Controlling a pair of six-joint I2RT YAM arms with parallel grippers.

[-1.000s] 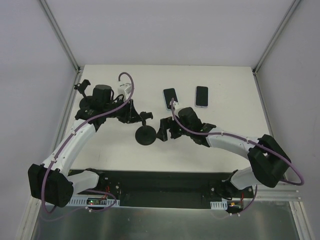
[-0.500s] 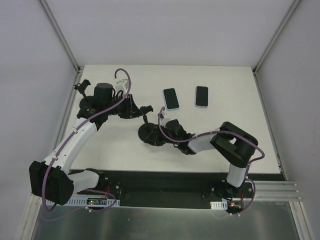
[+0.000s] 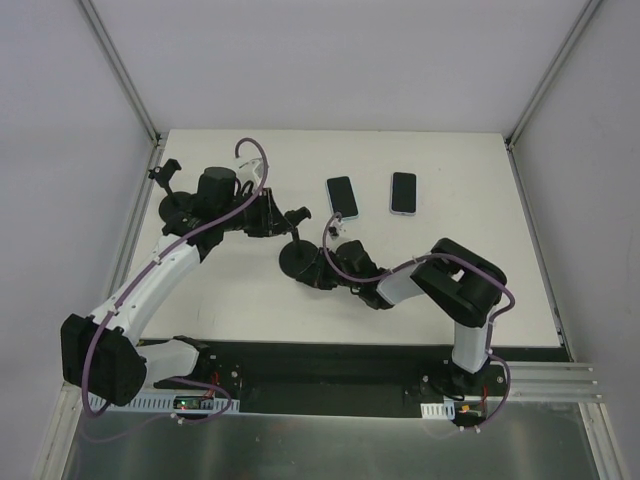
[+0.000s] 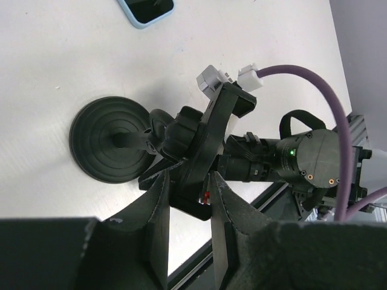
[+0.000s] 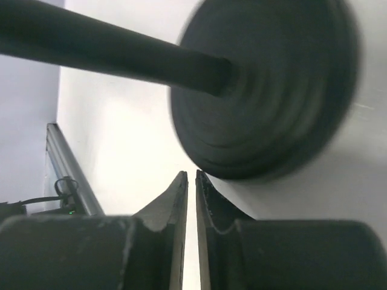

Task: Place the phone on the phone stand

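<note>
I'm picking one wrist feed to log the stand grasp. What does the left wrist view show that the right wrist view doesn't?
Only the left wrist view: the left end effector closed on the cradle of the phone stand, a blue-cased phone, and the right arm. Only the right wrist view: the right end effector, jaws nearly together and empty, low beside the base. Both: that round base and the stem on the white table.

Robotics lab test cell: blank pale walls (image 3: 330,60) and aluminium frame posts (image 3: 118,68) are enclosing a white desk (image 3: 460,225); a cabled left arm (image 3: 150,285) and right arm (image 3: 460,285) are sitting bolted to a near black rail (image 3: 330,372).
</note>
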